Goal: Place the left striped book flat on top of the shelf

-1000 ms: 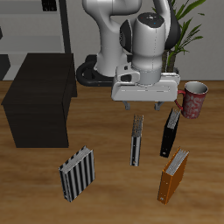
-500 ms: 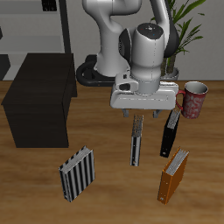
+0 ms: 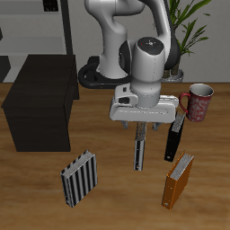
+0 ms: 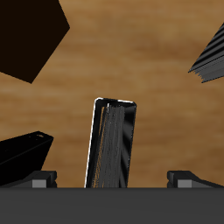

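Note:
The left striped book (image 3: pixel 139 148) stands upright on its edge on the wooden table, in the middle. It also shows in the wrist view (image 4: pixel 112 144), seen from above between the two fingers. My gripper (image 3: pixel 140 129) is open and empty, right above the book's top edge, with a finger on either side. I cannot tell if it touches the book. The shelf (image 3: pixel 40 103) is the large black box farther back. The second striped book (image 3: pixel 79 177) stands nearer the table's front edge, also in the wrist view (image 4: pixel 210 52).
A plain black book (image 3: pixel 174 137) stands close beside the left striped book, also in the wrist view (image 4: pixel 22 157). A brown book (image 3: pixel 178 180) stands near the front edge. A red mug (image 3: pixel 199 101) is behind the black book. A grey rack (image 3: pixel 36 27) and a plant stand at the back.
My gripper has come down towards the left striped book, and its fingers now reach the book's top edge. The books have not moved.

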Tool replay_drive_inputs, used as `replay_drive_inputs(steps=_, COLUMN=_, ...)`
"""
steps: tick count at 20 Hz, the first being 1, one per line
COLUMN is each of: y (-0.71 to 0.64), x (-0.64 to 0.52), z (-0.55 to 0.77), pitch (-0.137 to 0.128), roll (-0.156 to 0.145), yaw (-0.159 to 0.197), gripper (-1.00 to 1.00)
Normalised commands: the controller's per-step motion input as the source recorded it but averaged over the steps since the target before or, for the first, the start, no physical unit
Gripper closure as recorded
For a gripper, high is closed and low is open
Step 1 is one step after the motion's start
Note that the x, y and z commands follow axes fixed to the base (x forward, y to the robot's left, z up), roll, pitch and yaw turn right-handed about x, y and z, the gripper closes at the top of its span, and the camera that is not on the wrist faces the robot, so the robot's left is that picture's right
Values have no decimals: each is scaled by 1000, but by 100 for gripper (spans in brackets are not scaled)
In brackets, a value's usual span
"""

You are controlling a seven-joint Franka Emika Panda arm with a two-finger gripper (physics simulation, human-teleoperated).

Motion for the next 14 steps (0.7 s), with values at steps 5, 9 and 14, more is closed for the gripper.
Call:
replay_drive_inputs(steps=5, y=-72, x=65, z=-276, pitch=36, roll=-7, yaw=-16, gripper=-100)
replay_drive_inputs(steps=9, y=-31, x=40, z=-283, pitch=38, roll=15, yaw=-8, gripper=-100)
replay_drive_inputs(steps=14, y=-18, x=38, z=-159, pitch=20, roll=7, yaw=-2, gripper=100)
